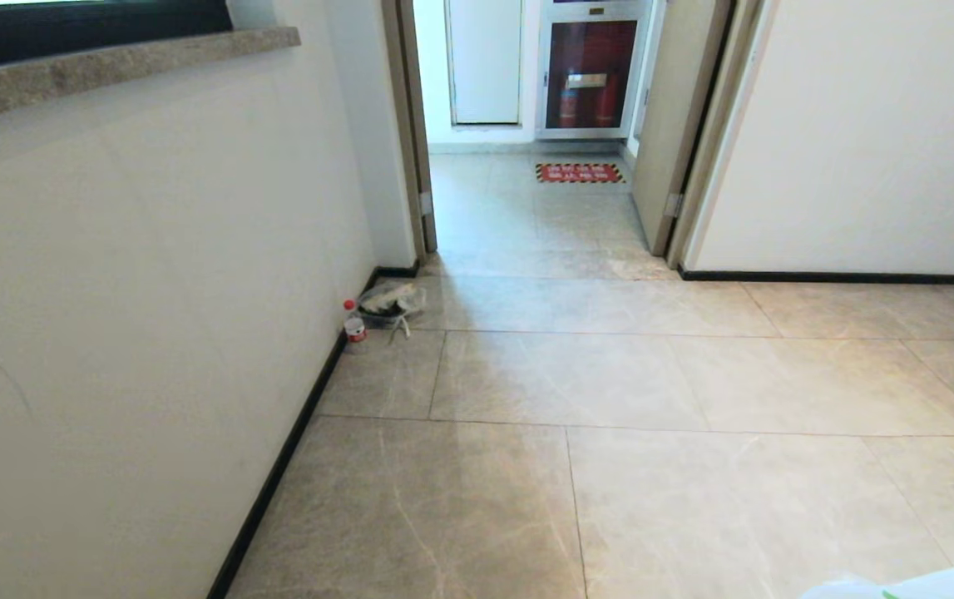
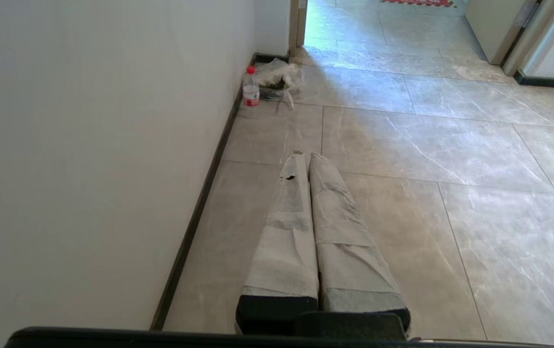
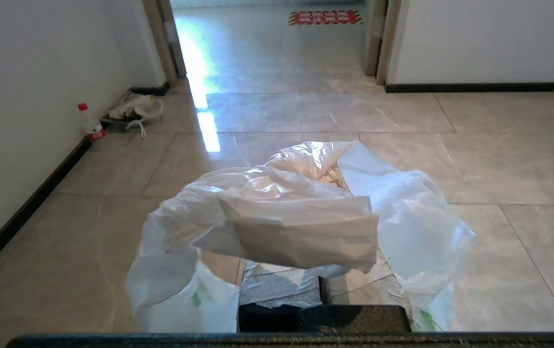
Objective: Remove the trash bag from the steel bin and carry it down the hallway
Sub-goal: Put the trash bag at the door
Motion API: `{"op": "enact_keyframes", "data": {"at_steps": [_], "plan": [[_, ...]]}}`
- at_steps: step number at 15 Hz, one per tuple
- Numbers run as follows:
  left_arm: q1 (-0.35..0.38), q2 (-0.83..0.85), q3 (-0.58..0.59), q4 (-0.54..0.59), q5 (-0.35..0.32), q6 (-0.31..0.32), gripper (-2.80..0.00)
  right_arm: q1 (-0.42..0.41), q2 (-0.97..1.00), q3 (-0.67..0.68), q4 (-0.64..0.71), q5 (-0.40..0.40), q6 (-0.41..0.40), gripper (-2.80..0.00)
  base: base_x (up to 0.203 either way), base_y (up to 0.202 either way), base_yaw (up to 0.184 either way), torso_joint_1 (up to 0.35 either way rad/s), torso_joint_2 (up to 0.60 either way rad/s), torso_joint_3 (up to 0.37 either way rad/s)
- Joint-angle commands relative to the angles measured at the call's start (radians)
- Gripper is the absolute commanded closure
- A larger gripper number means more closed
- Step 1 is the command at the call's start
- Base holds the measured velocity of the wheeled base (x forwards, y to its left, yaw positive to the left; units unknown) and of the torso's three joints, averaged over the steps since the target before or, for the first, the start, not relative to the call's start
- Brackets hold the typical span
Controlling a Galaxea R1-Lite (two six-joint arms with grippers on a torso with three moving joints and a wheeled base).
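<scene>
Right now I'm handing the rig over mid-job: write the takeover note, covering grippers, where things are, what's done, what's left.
Right gripper: shut on the trash bag, which drapes over its fingers; a white corner of it shows at the bottom right of the head view.
Left gripper: shut, holding nothing, pointing along the floor beside the left wall.
Steel bin: not in any view.
Done: bag is out and in hand.
Left: carry it on down the hallway toward the open doorway. Steer past the bottle and the see-through bag on the floor by the left wall.

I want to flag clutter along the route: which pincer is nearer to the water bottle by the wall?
Left. The left pincer, shut and empty, points along the wall toward the water bottle. The right pincer, shut on the trash bag, sits farther out.
</scene>
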Motion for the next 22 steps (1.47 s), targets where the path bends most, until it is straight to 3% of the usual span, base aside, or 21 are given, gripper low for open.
{"op": "enact_keyframes", "data": {"at_steps": [1, 7, 22], "plan": [[0.000, 0.000, 0.002, 0.000, 0.001, 0.000, 0.00, 0.000, 0.001, 0.040, -0.001, 0.000, 0.000, 0.00, 0.188, 0.000, -0.001, 0.002, 0.00, 0.003], [0.000, 0.000, 0.002, 0.000, 0.001, 0.000, 0.00, 0.000, 0.001, 0.040, -0.001, 0.000, 0.000, 0.00, 0.178, 0.000, 0.001, 0.002, 0.00, 0.004], [0.000, 0.000, 0.002, 0.000, 0.001, 0.000, 0.00, 0.000, 0.001, 0.040, -0.001, 0.000, 0.000, 0.00, 0.020, 0.000, 0.000, 0.001, 0.00, 0.000]]}}
